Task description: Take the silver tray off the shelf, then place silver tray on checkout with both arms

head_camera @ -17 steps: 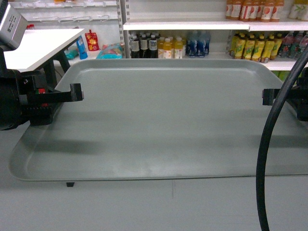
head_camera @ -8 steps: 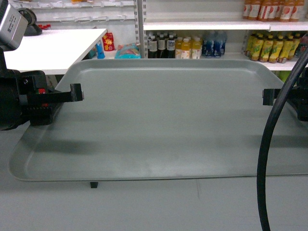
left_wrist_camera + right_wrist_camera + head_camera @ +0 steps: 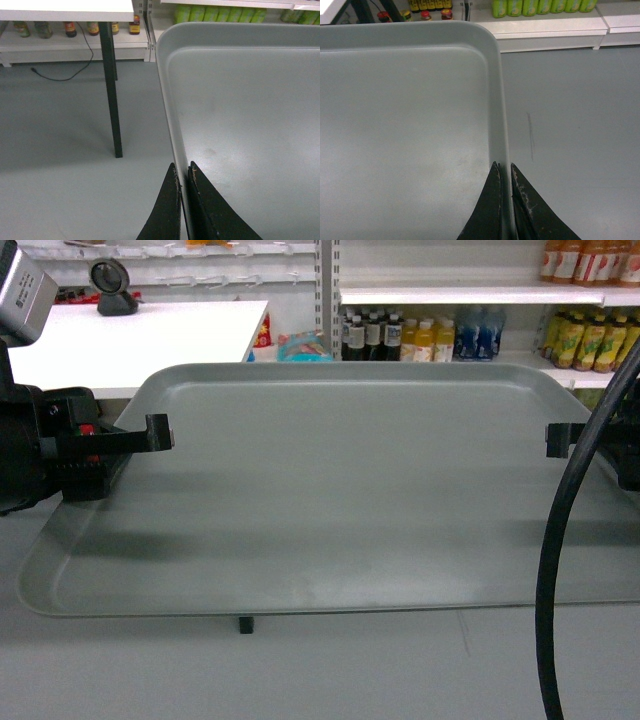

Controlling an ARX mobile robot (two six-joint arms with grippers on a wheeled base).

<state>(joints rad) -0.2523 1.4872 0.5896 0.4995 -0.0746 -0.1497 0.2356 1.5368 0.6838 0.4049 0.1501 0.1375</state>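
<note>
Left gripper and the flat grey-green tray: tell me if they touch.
Touching. In the left wrist view the left gripper has its black fingers closed on either side of the raised rim of the flat grey-green tray, with no gap showing.

Grey-green tray (image 3: 340,490), black tools (image 3: 183,175)

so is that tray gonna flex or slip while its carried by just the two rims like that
Probably stiff: the silver tray spans flat between the left gripper and right gripper with no visible sag. Its smooth matte rim, pinched only at thin fingertips, could slip if the arms drift apart. Being wide, empty and shallow, it likely weighs little but may tilt easily.
</note>
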